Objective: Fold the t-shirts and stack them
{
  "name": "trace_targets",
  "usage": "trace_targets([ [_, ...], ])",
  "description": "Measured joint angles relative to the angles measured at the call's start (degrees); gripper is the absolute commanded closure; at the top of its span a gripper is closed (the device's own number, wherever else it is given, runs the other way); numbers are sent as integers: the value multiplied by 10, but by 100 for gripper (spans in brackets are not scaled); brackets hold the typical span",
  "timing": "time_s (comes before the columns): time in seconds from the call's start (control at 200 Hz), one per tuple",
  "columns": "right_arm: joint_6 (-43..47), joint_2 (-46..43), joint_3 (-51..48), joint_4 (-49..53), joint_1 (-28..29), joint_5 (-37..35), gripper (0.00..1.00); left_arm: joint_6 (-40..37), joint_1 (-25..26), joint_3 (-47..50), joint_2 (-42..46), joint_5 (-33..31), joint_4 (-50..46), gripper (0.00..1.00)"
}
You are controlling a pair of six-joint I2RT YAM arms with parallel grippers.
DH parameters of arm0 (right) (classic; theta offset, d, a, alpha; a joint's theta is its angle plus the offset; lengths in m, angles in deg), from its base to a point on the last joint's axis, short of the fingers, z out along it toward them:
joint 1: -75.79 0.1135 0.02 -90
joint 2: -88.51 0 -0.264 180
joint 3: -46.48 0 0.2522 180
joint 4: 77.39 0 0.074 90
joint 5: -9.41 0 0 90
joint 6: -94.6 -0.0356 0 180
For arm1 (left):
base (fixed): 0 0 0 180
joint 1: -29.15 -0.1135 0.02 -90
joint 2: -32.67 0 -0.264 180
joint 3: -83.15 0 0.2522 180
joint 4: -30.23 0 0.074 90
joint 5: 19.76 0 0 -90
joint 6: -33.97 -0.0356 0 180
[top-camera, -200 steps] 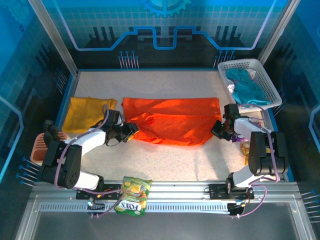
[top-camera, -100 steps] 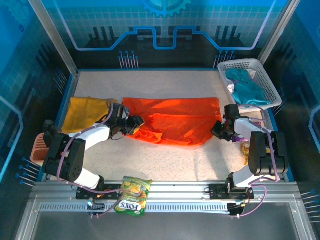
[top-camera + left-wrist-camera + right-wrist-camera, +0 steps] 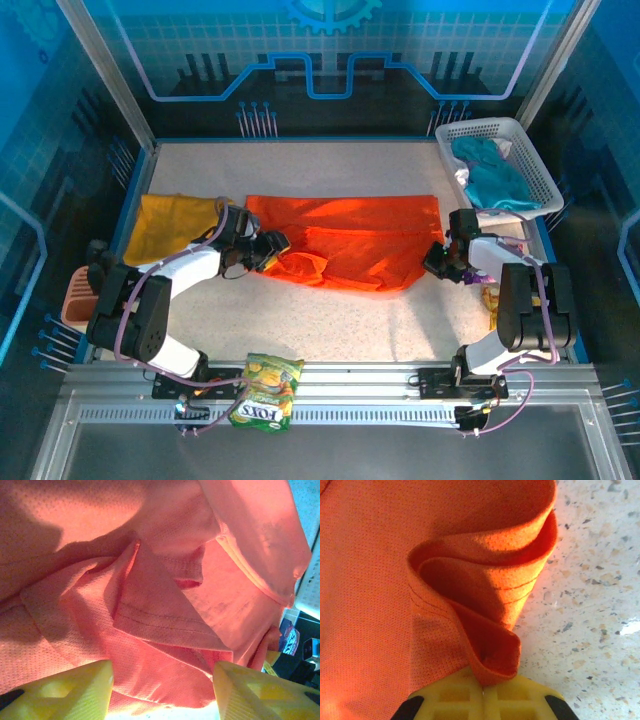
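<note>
Found a speckled counter (image 3: 330, 320) with an orange shirt (image 3: 350, 235) spread across its middle, rumpled along the near hem. Noted a mustard shirt (image 3: 165, 225) folded flat just beside the orange shirt's left end, and a white basket (image 3: 484, 126) holding teal cloth (image 3: 495, 180) off its far right corner. Spotted a snack bag (image 3: 266, 390) well apart from the orange shirt, on the near rail. Saw the left pincer (image 3: 272, 248) at the orange shirt's near left corner, fingers (image 3: 75, 690) spread wide over the folds, gripping nothing. Saw the right pincer (image 3: 437, 262) at its near right corner, clamped tight on a doubled edge of the orange shirt.

White basket (image 3: 487, 126) holds teal cloth (image 3: 497, 182); snack bag (image 3: 265, 392) lies on rail (image 3: 380, 373).
</note>
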Motion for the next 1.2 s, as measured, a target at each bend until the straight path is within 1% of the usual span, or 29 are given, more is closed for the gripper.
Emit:
trace_targets([
  [0.145, 0, 0, -3, -5, -2, 6, 100, 20, 8, 0, -9, 1, 14, 41],
  [0.335, 0, 0, -4, -7, -2, 7, 100, 72, 37, 0, -39, 1, 55, 38],
  [0.49, 0, 0, -4, -10, -2, 9, 100, 113, 52, 1, -59, 0, 96, 39],
  [0.595, 0, 0, -6, -13, -2, 9, 100, 132, 52, 1, -64, -10, 109, 43],
  [0.791, 0, 0, -7, -15, -2, 9, 100, 147, 52, 1, -64, -33, 109, 54],
  [0.841, 0, 0, -7, -16, -2, 9, 100, 147, 52, 1, -64, -36, 107, 59],
  [0.911, 0, 0, -9, -17, -3, 9, 100, 147, 52, 1, -66, -39, 106, 68],
  [1.096, -4, -13, -20, -18, -10, 13, 100, 148, 52, -1, -70, -48, 100, 99],
  [1.161, -9, -25, -26, -14, -14, 13, 100, 143, 52, -2, -69, -54, 92, 100],
  [1.201, -14, -35, -31, -10, -17, 13, 97, 135, 52, -3, -64, -58, 81, 100],
])
